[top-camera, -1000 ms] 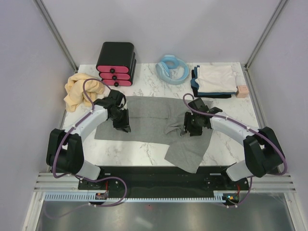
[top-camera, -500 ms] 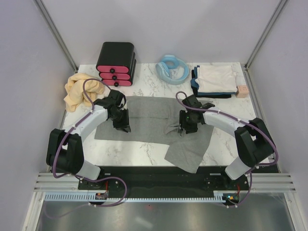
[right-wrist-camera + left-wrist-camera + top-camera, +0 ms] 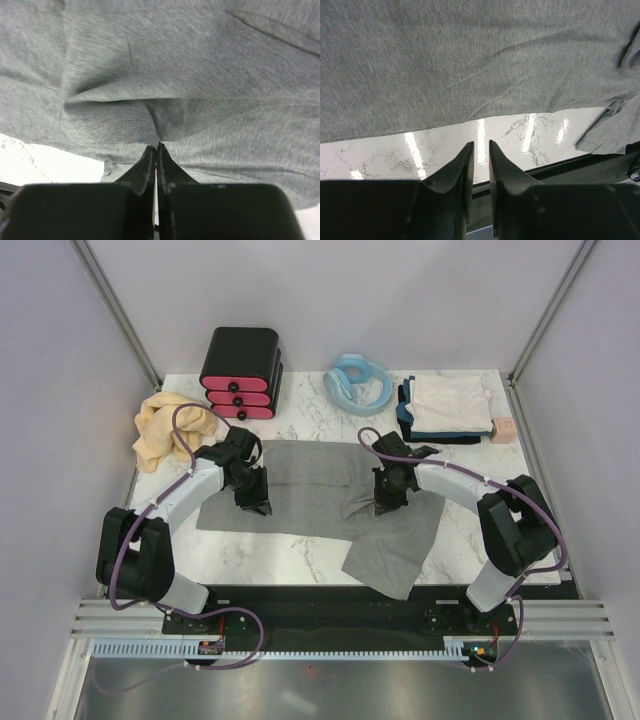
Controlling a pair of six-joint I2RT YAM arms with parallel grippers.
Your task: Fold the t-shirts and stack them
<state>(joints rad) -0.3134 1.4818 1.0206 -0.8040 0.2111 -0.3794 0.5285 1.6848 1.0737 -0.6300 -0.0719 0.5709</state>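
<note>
Grey t-shirt lies spread at frame centre on the desk, one flap reaching toward the lower edge. Right end effector is pinched tight on a raised ridge of the grey t-shirt, right of centre; the cloth puckers around its tips. Left end effector stands over the lower hem, left of centre, jaws a narrow slit with nothing between.

We judge a fold is being started. The next move calls for lifting the pinched ridge and carrying it across without dragging the rest.

Tan-yellow shirt sits crumpled upper left, folded stack upper right.
</note>
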